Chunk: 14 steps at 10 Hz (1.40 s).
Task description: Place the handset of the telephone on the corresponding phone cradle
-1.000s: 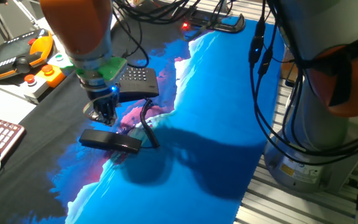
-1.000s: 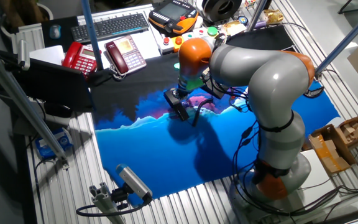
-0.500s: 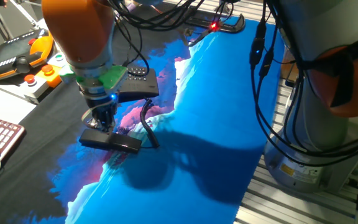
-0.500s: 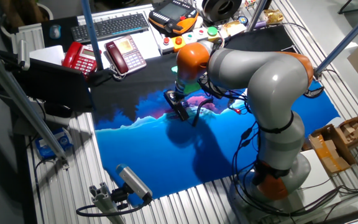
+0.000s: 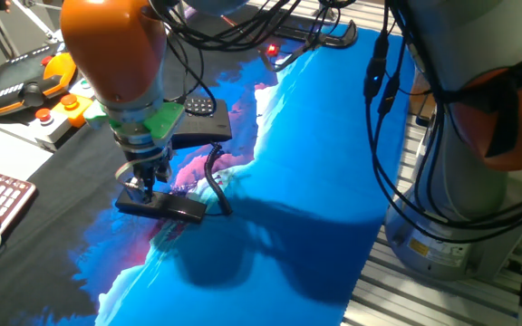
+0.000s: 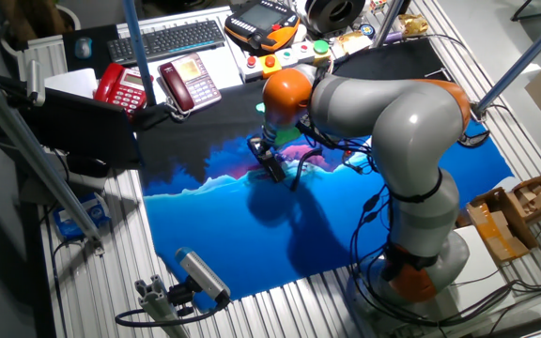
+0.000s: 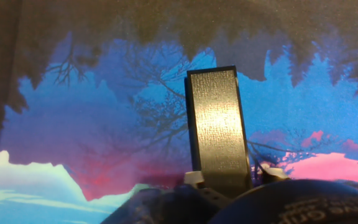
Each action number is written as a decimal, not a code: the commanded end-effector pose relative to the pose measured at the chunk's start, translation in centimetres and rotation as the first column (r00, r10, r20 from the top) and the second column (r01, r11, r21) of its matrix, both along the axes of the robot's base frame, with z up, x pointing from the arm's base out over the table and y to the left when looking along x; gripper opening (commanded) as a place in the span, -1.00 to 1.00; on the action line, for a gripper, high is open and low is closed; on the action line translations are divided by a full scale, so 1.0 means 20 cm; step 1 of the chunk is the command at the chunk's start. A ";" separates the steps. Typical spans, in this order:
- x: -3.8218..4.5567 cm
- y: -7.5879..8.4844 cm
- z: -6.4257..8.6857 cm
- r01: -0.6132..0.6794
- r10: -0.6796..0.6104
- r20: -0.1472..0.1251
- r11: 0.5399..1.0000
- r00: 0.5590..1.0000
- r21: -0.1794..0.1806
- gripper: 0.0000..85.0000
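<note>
Since a second ago the gripper (image 5: 146, 188) has barely moved, and still sits right over the left end of the handset (image 5: 162, 206). The handset lies flat on the blue-and-pink cloth (image 5: 306, 172), just near of the telephone and off the phone cradle (image 5: 198, 139), its cord (image 5: 214, 181) curling right. The fingers (image 7: 219, 134) are apart, not clamped on it.
</note>
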<state>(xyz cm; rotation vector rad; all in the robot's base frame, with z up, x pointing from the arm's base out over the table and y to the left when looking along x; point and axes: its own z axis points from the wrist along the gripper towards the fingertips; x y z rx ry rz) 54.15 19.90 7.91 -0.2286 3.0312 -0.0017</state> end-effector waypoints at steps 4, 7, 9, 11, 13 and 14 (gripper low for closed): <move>0.025 0.01 -0.06 -0.003 0.003 0.000 1.000 1.000 0.006 0.95; 0.039 0.02 -0.13 -0.006 0.006 0.003 1.000 1.000 0.010 0.93; 0.051 0.02 -0.16 -0.006 0.006 -0.001 1.000 1.000 0.013 0.92; 0.052 0.02 -0.18 -0.006 0.006 -0.003 1.000 1.000 0.018 0.91; 0.053 0.02 -0.19 -0.006 0.006 -0.004 1.000 1.000 0.016 0.90; 0.057 0.02 -0.20 -0.011 0.011 -0.003 1.000 1.000 0.016 0.90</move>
